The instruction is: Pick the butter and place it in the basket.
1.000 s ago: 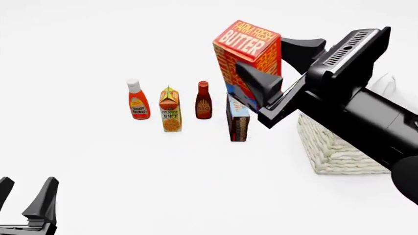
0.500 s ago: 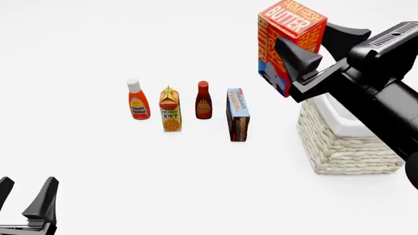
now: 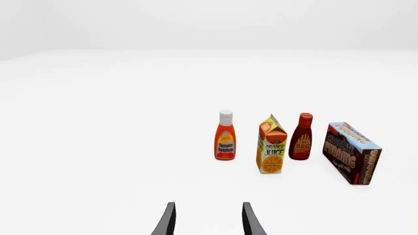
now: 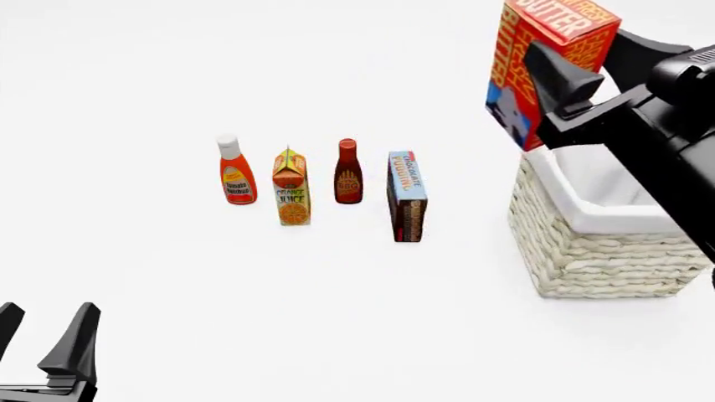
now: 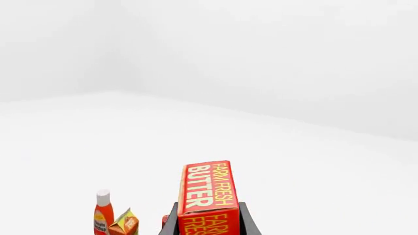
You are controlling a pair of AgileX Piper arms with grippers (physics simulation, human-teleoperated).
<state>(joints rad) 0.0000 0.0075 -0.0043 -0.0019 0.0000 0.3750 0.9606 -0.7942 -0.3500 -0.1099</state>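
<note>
My right gripper (image 4: pixel 598 71) is shut on the butter (image 4: pixel 537 59), a red-orange carton lettered in yellow and white. It holds the carton high in the air, over the far left rim of the basket (image 4: pixel 592 251), a cream wicker basket with a white liner. In the right wrist view the butter (image 5: pixel 207 196) stands between the two fingers (image 5: pixel 171 223). My left gripper (image 4: pixel 45 343) is open and empty at the near left corner; its fingertips (image 3: pixel 168 220) show in the left wrist view.
A row of groceries stands mid-table: a ketchup bottle (image 4: pixel 234 172), an orange juice carton (image 4: pixel 290 188), a BBQ sauce bottle (image 4: pixel 347 172) and a chocolate pudding box (image 4: pixel 407 197). All show in the left wrist view too, such as the pudding box (image 3: pixel 353 152).
My right gripper has carried the butter up and to the right, from above the pudding box to over the basket's left rim. The left arm has not moved.
</note>
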